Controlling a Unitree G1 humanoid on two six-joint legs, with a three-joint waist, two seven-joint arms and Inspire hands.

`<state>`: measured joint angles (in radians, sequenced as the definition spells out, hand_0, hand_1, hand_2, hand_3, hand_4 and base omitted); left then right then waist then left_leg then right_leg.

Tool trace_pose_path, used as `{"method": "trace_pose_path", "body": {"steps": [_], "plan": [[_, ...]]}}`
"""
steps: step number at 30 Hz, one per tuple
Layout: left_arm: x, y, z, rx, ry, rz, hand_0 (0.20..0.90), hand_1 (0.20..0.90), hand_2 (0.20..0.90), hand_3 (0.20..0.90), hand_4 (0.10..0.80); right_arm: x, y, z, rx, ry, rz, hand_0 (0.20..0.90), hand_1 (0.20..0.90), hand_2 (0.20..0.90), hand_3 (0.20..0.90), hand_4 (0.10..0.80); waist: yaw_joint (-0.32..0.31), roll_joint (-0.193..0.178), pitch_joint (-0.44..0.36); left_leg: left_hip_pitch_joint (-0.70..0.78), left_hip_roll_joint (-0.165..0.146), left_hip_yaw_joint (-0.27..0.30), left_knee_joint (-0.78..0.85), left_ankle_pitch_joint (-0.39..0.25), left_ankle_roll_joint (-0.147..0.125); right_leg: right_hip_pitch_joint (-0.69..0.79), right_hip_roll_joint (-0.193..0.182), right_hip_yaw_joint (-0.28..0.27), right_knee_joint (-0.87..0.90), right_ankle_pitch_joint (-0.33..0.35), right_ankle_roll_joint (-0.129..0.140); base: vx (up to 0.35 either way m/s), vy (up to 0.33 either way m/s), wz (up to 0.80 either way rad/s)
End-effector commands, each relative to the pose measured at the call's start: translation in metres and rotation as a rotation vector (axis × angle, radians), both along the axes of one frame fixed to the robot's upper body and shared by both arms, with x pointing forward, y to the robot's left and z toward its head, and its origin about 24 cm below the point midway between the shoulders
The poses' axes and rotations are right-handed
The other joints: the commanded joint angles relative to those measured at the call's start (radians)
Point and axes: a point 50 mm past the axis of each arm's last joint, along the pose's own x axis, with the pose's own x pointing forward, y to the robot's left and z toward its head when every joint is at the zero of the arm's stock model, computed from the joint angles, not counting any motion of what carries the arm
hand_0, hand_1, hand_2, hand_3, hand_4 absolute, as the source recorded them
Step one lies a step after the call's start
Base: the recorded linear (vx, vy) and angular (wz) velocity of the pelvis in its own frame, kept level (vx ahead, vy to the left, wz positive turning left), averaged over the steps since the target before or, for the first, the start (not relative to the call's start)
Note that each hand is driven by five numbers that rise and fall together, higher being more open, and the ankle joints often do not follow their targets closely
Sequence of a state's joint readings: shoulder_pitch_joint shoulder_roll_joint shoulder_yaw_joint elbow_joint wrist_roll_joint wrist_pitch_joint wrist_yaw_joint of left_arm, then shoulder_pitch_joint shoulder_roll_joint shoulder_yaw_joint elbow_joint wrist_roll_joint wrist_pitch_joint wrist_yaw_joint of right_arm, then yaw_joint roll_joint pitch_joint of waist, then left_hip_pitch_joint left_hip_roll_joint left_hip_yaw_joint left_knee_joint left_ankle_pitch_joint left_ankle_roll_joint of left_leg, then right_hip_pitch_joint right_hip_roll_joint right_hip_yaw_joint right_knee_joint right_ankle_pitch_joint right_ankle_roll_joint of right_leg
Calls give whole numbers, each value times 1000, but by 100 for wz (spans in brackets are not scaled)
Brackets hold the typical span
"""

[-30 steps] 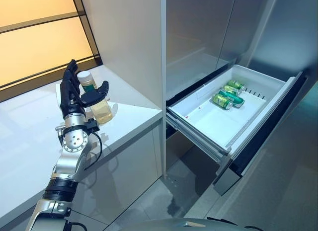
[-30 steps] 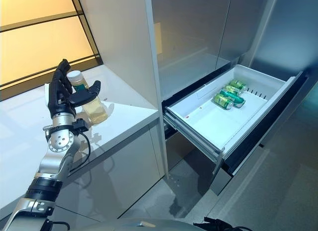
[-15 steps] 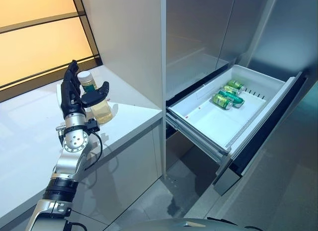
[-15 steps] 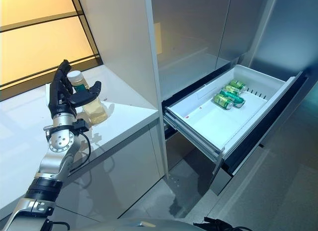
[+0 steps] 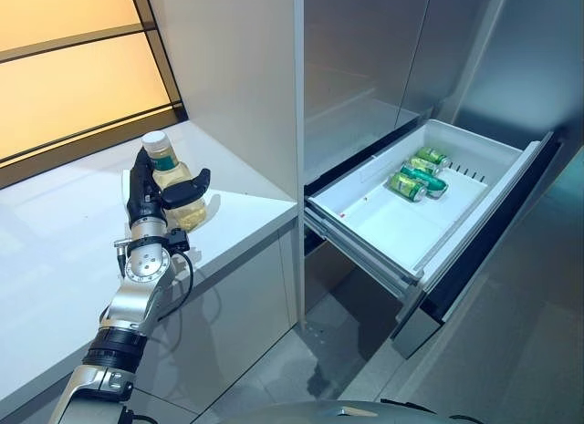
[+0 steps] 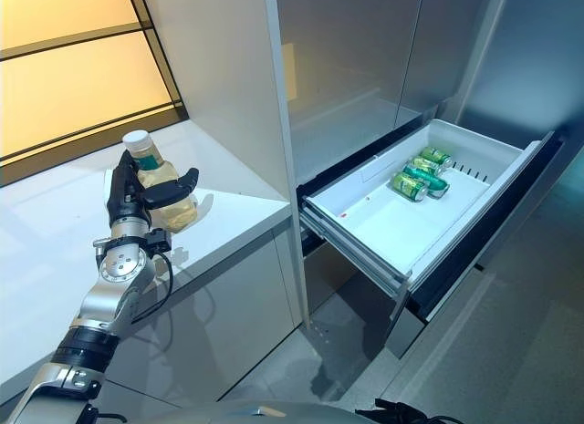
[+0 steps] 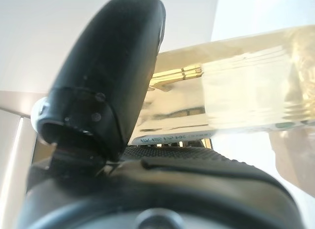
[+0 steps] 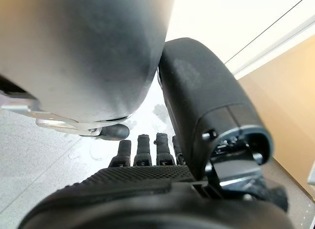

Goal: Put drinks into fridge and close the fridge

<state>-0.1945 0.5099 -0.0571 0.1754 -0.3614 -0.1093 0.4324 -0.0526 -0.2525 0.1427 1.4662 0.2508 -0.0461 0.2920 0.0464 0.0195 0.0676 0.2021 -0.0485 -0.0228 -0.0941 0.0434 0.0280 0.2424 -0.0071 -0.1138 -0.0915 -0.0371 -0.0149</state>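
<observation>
A clear bottle [image 5: 180,192] of pale yellow drink with a white cap stands on the white counter [image 5: 55,260] by the tall cabinet's side wall. My left hand [image 5: 144,203] is open around it: the thumb [image 5: 190,181] crosses its front and the fingers are behind. In the left wrist view the bottle [image 7: 246,86] lies against the palm under the thumb [image 7: 113,71]. The white fridge drawer [image 5: 383,225] stands pulled out at the right, with four green cans [image 5: 412,175] lying at its far end. My right hand [image 8: 138,189] shows only in its own wrist view, open, fingers [image 8: 147,149] relaxed above the floor.
The white cabinet wall [image 5: 237,77] rises right beside the bottle. The dark drawer front [image 5: 493,232] juts out over the grey floor [image 5: 511,351]. An orange-lit window [image 5: 64,68] backs the counter.
My left hand has moved in on the bottle; its fingers and thumb are still open around it.
</observation>
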Motion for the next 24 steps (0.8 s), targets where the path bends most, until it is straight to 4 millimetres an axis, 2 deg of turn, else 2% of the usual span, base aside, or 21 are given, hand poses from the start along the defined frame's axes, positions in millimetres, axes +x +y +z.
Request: {"method": "trace_pose_path", "body": {"steps": [1,2,3,4,5,6,13,18,19,21,22,24], "plan": [[15,0,49,71,-213,-12,900,900,900,900,800,-3,-13,3,-32,50,28,900,900,900,900,800,-1,37,-18,13,5,65,7,-117,2,-47,-4,-22,59,-45,57,0,0,0],[15,-1,50,66,-218,-15,900,900,900,900,800,-3,-13,3,-32,50,28,900,900,900,900,800,-1,37,-17,13,5,64,7,-117,2,-47,-4,-22,59,-45,57,0,0,0],[14,-1,50,59,-224,-18,658,658,658,617,517,-3,-13,3,-31,50,28,900,900,900,900,800,-1,37,-17,13,5,64,7,-117,2,-47,-4,-22,59,-45,57,0,0,0],[14,-1,51,42,-243,-18,658,658,658,617,517,-4,-12,3,-31,50,29,900,900,900,900,800,-1,37,-17,13,5,64,7,-117,1,-47,-4,-21,58,-44,57,0,0,0],[13,-2,53,23,-272,-20,396,396,396,313,213,-4,-12,3,-31,50,29,900,900,900,900,800,-1,37,-17,13,5,64,7,-117,1,-47,-4,-21,58,-44,57,0,0,0],[12,-2,56,5,-296,-25,300,300,300,200,100,-4,-12,3,-31,50,30,900,900,900,900,800,-1,37,-17,13,5,64,7,-117,1,-47,-4,-21,58,-44,57,0,0,0],[3,-15,76,-203,-521,-127,300,300,300,200,100,4,-12,4,-31,-2,24,900,900,900,900,800,2,33,-16,12,6,61,7,-117,0,-46,-5,-22,58,-44,56,0,0,0],[-4,-27,99,-246,-662,-240,300,300,300,200,100,36,-12,12,-63,-190,111,900,900,900,900,800,4,28,-16,10,6,56,7,-116,0,-49,-5,-22,61,-45,55,0,0,0],[-7,-32,106,-252,-702,-272,300,300,300,200,100,45,-5,13,-62,-244,136,900,900,900,900,800,4,25,-12,10,5,52,7,-118,2,-49,-8,-24,59,-44,55,0,0,0],[-13,-29,116,-250,-761,-314,300,300,300,200,100,60,4,17,-57,-333,193,900,900,900,900,800,-6,20,-4,7,8,53,7,-116,0,-55,-9,-25,67,-46,56,-56,-24,-1],[-16,-31,122,-241,-801,-348,300,300,300,200,100,69,17,19,43,-368,154,900,900,900,900,800,-13,14,0,4,9,55,7,-114,0,-61,-8,-22,70,-45,58,-58,-41,-2],[-23,-41,131,-216,-849,-413,300,300,300,200,100,91,40,29,111,-440,184,900,900,900,900,800,-24,3,1,-1,9,52,7,-112,1,-68,-7,-17,73,-45,56,-43,-48,-3]]}}
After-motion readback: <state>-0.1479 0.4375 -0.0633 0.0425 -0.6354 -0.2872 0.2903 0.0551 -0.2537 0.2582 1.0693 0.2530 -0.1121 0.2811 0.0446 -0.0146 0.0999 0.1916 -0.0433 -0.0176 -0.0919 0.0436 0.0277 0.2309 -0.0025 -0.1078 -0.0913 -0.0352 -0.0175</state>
